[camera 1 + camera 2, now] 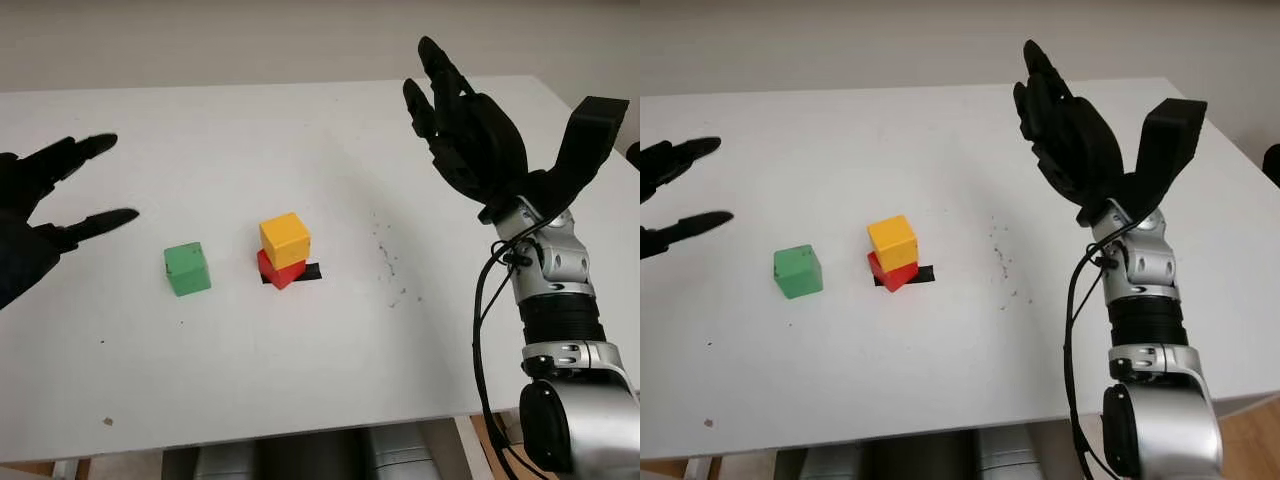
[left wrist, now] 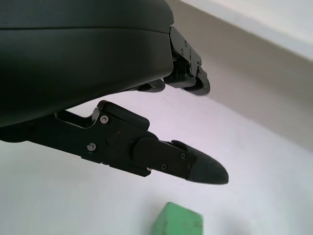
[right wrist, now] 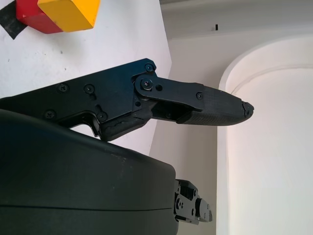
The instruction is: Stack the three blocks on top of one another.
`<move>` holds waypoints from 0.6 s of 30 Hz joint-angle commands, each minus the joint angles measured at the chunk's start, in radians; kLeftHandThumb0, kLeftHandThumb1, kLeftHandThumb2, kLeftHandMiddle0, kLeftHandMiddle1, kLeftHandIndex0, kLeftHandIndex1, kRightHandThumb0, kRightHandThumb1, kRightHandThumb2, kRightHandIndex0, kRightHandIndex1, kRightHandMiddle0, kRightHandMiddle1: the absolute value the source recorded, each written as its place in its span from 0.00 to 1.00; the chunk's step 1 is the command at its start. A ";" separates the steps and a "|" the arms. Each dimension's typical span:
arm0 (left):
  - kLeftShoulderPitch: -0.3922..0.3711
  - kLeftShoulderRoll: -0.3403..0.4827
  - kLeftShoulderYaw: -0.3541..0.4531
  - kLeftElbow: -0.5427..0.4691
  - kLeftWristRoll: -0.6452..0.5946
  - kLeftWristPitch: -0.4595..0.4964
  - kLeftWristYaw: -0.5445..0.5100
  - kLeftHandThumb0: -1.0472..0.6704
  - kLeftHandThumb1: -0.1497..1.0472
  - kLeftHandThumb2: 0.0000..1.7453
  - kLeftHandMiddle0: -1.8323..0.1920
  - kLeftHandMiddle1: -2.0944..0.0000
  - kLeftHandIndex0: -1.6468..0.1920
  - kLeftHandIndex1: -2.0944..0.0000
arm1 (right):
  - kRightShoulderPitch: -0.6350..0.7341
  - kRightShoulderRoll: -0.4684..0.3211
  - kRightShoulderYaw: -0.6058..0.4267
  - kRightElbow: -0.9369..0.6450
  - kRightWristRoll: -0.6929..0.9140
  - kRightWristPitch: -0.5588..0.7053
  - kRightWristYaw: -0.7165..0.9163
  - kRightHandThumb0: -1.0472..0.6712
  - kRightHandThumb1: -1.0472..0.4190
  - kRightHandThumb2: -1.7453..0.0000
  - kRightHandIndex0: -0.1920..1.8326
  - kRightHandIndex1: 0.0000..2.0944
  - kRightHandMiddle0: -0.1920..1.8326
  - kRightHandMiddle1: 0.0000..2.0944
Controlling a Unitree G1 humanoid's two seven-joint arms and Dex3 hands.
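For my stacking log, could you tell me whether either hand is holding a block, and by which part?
Nothing is held. The left hand and right hand are open above the table; the green block sits alone.

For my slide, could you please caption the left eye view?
Yellow block stacked on red block, green block apart; left hand and right hand open above the table.

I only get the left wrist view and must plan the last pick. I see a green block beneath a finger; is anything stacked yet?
Observer: Yes. The yellow block sits on the red block, slightly skewed.
Operator: Where is the green block relative to them?
Observer: The green block stands alone on the table, on the stack's left, apart from it.
Operator: Is the other robot hand busy?
Observer: No. The right robot hand is open, raised on the stack's right; the left robot hand is open too.
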 commanded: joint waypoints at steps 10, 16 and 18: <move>-0.030 0.084 -0.162 -0.011 0.114 0.004 -0.100 0.14 0.90 0.03 0.80 0.97 0.74 0.97 | -0.006 0.014 0.004 -0.012 -0.015 -0.001 -0.034 0.17 0.00 0.61 0.00 0.01 0.01 0.02; -0.042 0.056 -0.229 -0.005 0.150 -0.005 -0.093 0.13 0.89 0.03 0.82 0.98 0.77 0.99 | 0.030 0.032 0.044 -0.044 -0.042 -0.002 -0.028 0.16 0.00 0.60 0.00 0.00 0.00 0.00; -0.044 0.044 -0.247 -0.005 0.163 -0.001 -0.093 0.13 0.89 0.03 0.84 0.99 0.78 0.99 | 0.040 0.038 0.056 -0.053 -0.047 0.006 -0.023 0.16 0.00 0.60 0.00 0.00 0.00 0.00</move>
